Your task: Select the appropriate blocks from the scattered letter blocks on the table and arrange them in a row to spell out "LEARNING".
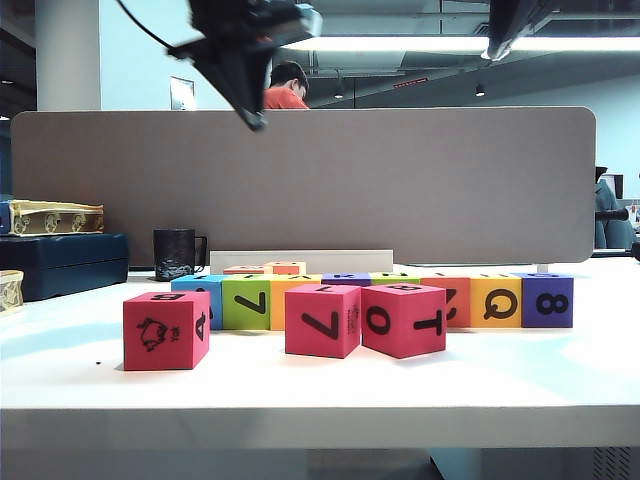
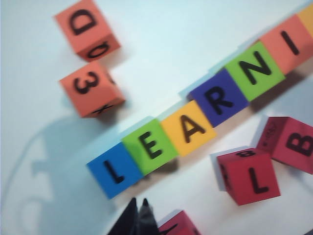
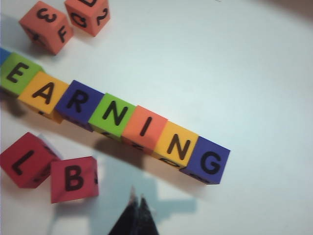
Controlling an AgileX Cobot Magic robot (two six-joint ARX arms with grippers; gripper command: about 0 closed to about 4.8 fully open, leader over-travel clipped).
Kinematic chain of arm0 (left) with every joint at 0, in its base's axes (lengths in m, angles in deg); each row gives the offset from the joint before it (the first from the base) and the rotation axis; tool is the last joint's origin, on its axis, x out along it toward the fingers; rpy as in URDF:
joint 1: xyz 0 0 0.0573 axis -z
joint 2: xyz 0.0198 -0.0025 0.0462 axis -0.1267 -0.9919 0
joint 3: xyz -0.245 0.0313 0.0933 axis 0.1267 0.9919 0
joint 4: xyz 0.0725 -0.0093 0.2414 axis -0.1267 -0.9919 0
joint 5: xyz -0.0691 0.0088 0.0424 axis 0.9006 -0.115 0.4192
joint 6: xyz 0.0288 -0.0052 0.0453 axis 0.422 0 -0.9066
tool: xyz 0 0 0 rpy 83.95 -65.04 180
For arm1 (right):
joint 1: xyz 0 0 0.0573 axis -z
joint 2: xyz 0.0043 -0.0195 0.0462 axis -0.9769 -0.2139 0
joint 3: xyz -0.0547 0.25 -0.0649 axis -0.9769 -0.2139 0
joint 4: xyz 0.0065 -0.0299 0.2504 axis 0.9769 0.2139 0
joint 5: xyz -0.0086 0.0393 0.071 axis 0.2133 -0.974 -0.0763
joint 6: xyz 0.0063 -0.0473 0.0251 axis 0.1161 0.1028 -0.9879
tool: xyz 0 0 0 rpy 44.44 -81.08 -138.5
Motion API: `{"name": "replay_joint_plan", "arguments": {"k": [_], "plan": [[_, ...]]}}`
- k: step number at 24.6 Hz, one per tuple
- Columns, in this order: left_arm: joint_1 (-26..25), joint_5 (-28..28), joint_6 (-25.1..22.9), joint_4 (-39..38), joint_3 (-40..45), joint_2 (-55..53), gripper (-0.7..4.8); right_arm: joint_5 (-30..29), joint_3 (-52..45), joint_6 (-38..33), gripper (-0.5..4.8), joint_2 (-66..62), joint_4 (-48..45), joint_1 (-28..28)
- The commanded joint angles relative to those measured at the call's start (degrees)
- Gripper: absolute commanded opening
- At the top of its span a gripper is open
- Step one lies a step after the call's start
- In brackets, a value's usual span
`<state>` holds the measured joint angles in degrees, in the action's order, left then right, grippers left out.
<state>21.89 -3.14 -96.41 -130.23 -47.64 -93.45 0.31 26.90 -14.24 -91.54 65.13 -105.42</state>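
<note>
Exterior view: the white counter carries a row of soft coloured letter blocks in front of a grey-brown partition panel. Their front faces show "7", "Q" and "8" among others. Three red-pink cubes stand nearer the front edge: one with a small picture, one marked "7", one marked "0" and "T". A black mug stands behind at the left. The left end effector hangs high above the blocks; of the right arm only a dark part shows at the top edge.

Left wrist view: the left end effector has its tips pressed together, holding nothing. The row reads "L E A R N I" from the blue cube onward. Two orange cubes show "D" and "3"; two red cubes show "L" and "B".

Right wrist view: the right end effector is likewise pressed together and empty, above the counter near the row's end. The touching tops read "E A R N I N G", ending at the purple "G" cube.
</note>
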Motion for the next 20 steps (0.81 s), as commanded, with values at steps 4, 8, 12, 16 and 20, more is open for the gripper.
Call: {"name": "replay_joint_plan", "arguments": {"k": [4,8,12,16,20], "plan": [[-5.75,2.71,1.44,-2.43,0.2,3.89,-0.05,1.03,0.42,0.11,-0.02,0.22,-0.98,2.12],[-6.34,3.34,1.38,-2.71,0.68,4.11,-0.05,1.01,0.44,0.11,-0.02,0.22,-0.87,2.12],[-6.34,3.32,1.38,-2.71,0.68,4.11,-0.05,1.01,0.44,0.11,-0.02,0.22,-0.77,2.12],[-6.34,3.32,1.44,-3.17,0.68,4.09,-0.05,1.03,0.44,0.13,-0.01,0.22,-0.81,2.1],[-6.29,3.32,1.4,-3.72,0.68,4.07,-0.05,1.01,0.42,0.11,-0.01,0.22,-0.79,2.1]]}}
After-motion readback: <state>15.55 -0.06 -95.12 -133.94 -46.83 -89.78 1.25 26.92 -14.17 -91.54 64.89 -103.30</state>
